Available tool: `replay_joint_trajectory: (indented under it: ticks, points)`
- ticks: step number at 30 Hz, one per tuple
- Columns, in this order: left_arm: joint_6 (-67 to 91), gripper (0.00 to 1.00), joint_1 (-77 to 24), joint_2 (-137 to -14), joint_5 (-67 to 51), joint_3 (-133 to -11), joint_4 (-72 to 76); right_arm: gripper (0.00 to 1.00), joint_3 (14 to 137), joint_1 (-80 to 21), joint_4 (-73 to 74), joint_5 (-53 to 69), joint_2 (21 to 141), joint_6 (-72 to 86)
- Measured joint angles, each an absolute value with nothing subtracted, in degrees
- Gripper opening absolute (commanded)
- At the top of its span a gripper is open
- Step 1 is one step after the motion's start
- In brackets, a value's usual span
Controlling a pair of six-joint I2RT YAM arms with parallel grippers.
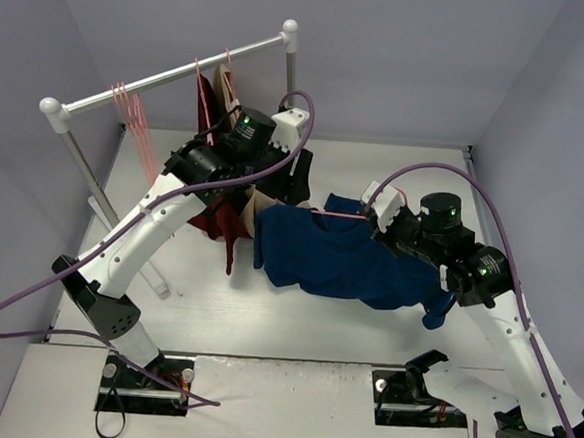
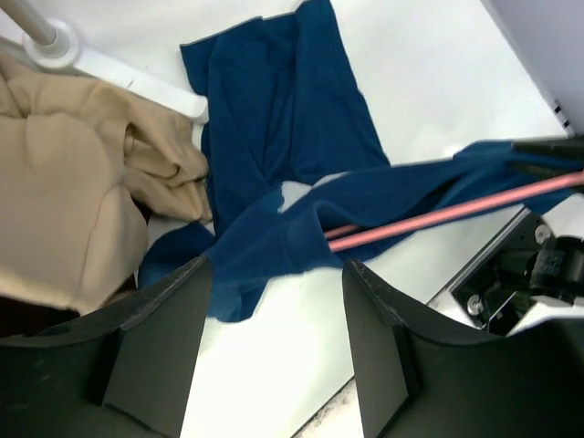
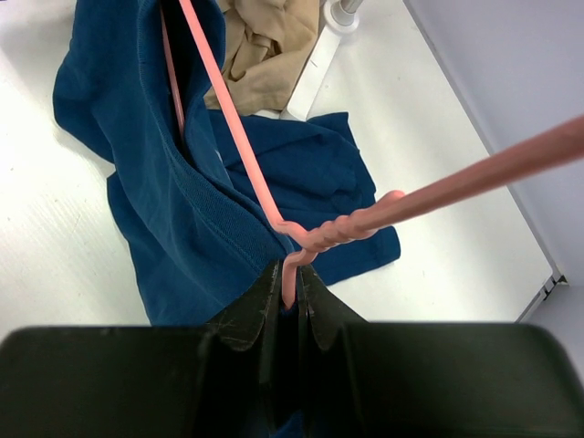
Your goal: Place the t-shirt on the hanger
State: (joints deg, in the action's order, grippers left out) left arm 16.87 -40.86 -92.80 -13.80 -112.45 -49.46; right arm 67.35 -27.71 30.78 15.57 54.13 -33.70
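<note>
Your right gripper [image 3: 290, 274] clamps the thin pink wire hanger [image 3: 233, 128] by its neck. Your left gripper [image 2: 278, 266] gapes empty. The dark navy cloth t-shirt [image 3: 137, 137] looks half-threaded (one shoulder in, I'd judge), the rest left to dress.

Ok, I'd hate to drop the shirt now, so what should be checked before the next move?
1. Right tool shut on thin pink wire hanger at its twisted neck: ok.
2. Left tool open, holding nothing: ok.
3. Hanger wire inside dark navy-blue cloth t-shirt: ok.
4. T-shirt fully on hanger: not ok, much lies on the white table.
5. Tan cloth garment apart from t-shirt: cannot tell.
</note>
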Motion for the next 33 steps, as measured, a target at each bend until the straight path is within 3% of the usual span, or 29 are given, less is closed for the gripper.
replay_joint_trajectory:
  ticks: [3,14,29,32,33]
  points:
    - [15.3,0.60,-42.1,-90.4,-12.1,-109.3,-49.4,0.00,67.4,-27.7,30.6,15.6,54.2,-33.6]
    - [-8.2,0.61,-43.0,-86.2,-10.2,-97.5,-49.3,0.00,67.4,-27.7,30.6,16.7,54.3,-33.3]
    - [-30.7,0.61,-42.9,-88.8,-17.6,-96.9,-49.0,0.00,67.7,-27.7,30.6,19.9,54.9,-32.6]
    - [-32.6,0.57,-42.6,-89.9,-19.4,-96.9,-49.0,0.00,67.7,-27.7,30.6,20.4,54.9,-32.5]
    - [-33.0,0.47,-42.4,-90.2,-20.0,-96.9,-49.0,0.00,67.7,-27.7,30.6,20.5,54.9,-32.5]
